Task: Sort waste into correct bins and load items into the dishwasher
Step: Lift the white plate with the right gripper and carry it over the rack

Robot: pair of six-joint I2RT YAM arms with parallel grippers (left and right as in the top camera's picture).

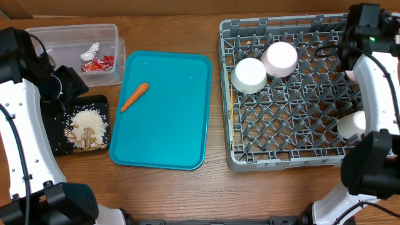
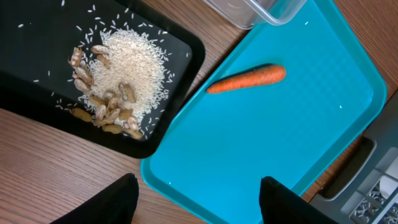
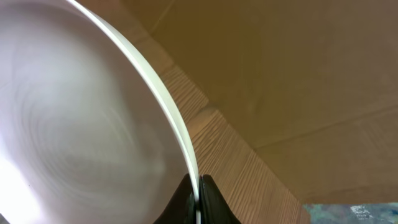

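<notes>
The carrot (image 1: 134, 96) was found lying on the teal tray (image 1: 169, 144), near the corner closest to the two bins. It was the only piece of waste not yet binned. Just beside the teal tray's left edge, the black tray (image 1: 100, 103) was seen to hold the rice (image 1: 87, 117) and nuts (image 1: 84, 136). The clear tub (image 1: 119, 56), beyond it, held the tissue (image 1: 92, 50) and red wrapper (image 1: 100, 63).

On the opposite side of the teal tray, the rack (image 1: 287, 125) was noted to contain two bowls (image 1: 250, 75) and a cup (image 1: 351, 124). The plate (image 3: 74, 124) was observed pinched by its rim in the closed right gripper (image 3: 198, 186), at the side of the rack away from the teal tray. Whether it was seated among the pegs could not be told. The chopsticks could not be made out.

The left gripper (image 2: 199, 202) was recorded above the black tray, fingers spread wide and empty.

The task was judged mostly done. The carrot was left to be binned, the plate to be released, and the chopsticks to be accounted for.
</notes>
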